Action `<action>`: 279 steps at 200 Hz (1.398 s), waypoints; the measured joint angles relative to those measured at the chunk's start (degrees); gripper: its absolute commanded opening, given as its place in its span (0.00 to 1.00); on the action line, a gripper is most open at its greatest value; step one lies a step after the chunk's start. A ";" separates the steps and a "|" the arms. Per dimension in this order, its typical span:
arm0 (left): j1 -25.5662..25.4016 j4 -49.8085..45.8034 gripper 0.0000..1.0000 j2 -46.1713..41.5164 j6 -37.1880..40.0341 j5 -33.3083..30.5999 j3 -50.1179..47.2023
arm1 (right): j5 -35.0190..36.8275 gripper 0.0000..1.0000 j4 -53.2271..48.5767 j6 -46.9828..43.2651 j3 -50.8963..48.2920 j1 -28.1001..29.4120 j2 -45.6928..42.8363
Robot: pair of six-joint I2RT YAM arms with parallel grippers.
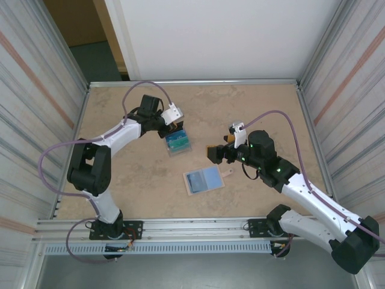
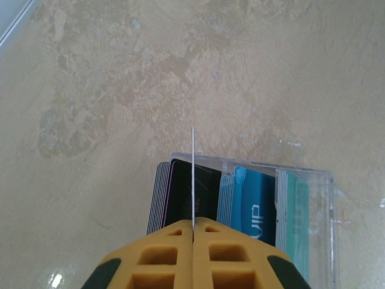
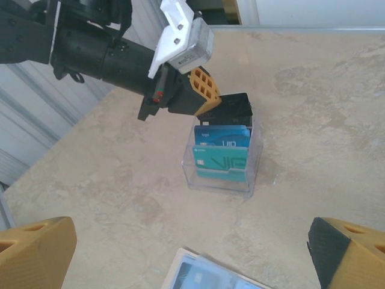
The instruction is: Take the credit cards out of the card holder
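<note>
Top view, left gripper (image 1: 172, 124): fingers pressed together, hanging right over the clear box (image 1: 178, 143), which stands a little left of the middle of the table (image 1: 258, 108)
Top view, card holder (image 1: 203, 180): lies open and flat, pale blue faces up, near the middle of the table's near edge; well apart from the box
Top view, right gripper (image 1: 215, 154): fingers spread wide and holding nothing; it hovers just beyond the card holder's far right corner

Left wrist view, grip: my yellow pads (image 2: 171, 253) are clamped on one thin card (image 2: 192, 174), seen edge-on and upright; I cannot tell its colour
Left wrist view, credit cards (image 2: 252, 208): black, blue and teal stacks stand in separate slots of the box below; the held edge lines up over the black stack

Right wrist view, box: teal card in front, blue behind it, black at the back under the left fingers (image 3: 203, 90)
Right wrist view, card holder: one corner shows at the bottom edge, between my two wide-apart right fingers (image 3: 36, 250); I cannot tell whether cards remain inside

Step in hand: by my reading, dropping a pulled card into the box
Next move: lower it straight into a slot, keep it upright, then open the left fingers; after that, go to the card holder
</note>
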 measured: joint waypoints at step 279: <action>1.79 0.04 0.20 2.67 3.32 1.36 0.04 | -0.20 0.99 -0.02 0.52 0.00 0.00 0.74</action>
